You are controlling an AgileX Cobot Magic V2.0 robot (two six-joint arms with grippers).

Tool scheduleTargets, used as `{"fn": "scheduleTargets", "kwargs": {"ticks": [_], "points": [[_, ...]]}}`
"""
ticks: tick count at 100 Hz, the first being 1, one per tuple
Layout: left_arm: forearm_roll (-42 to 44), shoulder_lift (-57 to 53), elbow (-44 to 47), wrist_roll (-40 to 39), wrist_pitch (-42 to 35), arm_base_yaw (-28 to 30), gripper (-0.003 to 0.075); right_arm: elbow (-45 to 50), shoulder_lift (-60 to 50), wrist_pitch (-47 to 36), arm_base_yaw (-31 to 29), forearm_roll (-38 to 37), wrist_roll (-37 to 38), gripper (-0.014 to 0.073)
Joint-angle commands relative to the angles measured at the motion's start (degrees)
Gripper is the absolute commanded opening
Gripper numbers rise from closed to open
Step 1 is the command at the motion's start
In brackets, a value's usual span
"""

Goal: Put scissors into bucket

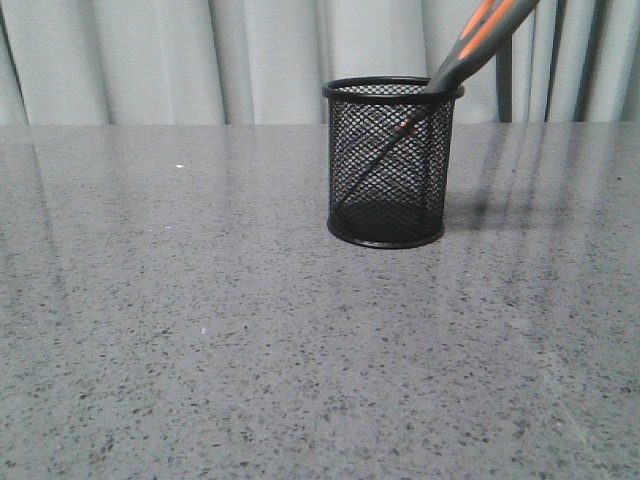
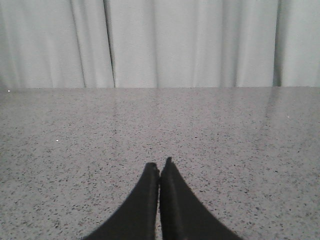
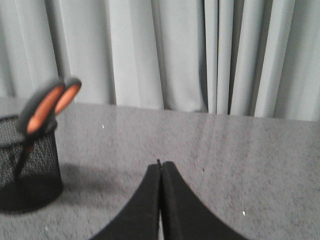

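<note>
Speckled grey table [image 1: 200, 350] is seen nearest, stretching bare across the front view, and one table only is counted. Moving rightward, one bucket [image 1: 390, 165] is found standing upright on it, a little right of centre. One pair of scissors [image 1: 470, 45] is seen resting inside that bucket, blades down through the mesh, handles leaning over the rim up and to the right, with two orange loops counted. Pale curtains [image 1: 150, 60] are hung behind everything.

On the left wrist view, the left gripper [image 2: 160, 172] is shown with its two fingers pressed together, nothing pinched between them, above bare table. On the right wrist view, the right gripper [image 3: 160, 167] is likewise seen with two fingers pressed together and nothing held, set apart from the bucket [image 3: 30, 165], where the scissors [image 3: 47, 105] are leaned.
</note>
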Motion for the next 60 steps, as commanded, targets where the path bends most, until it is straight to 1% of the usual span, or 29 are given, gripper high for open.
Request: {"fn": "scheduleTargets", "kwargs": {"ticks": [1, 23, 26, 30, 39, 60], "points": [[-0.50, -1.53, 1.60, -0.60, -4.41, 0.04, -0.0021, 1.29, -2.75, -1.92, -0.49, -4.74, 3.27, -0.0065], [-0.50, -1.53, 1.60, -0.60, -4.41, 0.04, -0.0021, 9.63, -13.04, 1.08, -3.21, -9.81, 10.14, -0.0065], [-0.50, -1.53, 1.60, -0.60, -4.41, 0.04, -0.0021, 10.51, -12.77, -0.61, -3.64, -9.99, 10.28, -0.0065], [-0.50, -1.53, 1.60, -0.60, -4.41, 0.04, -0.0021, 10.35, -12.76, 2.66, -4.34, -9.99, 10.44, -0.0065], [-0.50, -1.39, 1.60, -0.60, -4.41, 0.04, -0.0021, 10.35, -12.76, 5.41, -4.94, -9.99, 10.44, -0.0065], [-0.50, -1.39, 1.60, -0.60, -4.41, 0.04, -0.0021, 10.35, -12.76, 4.82, -4.94, -10.62, 10.44, -0.0065]]}}
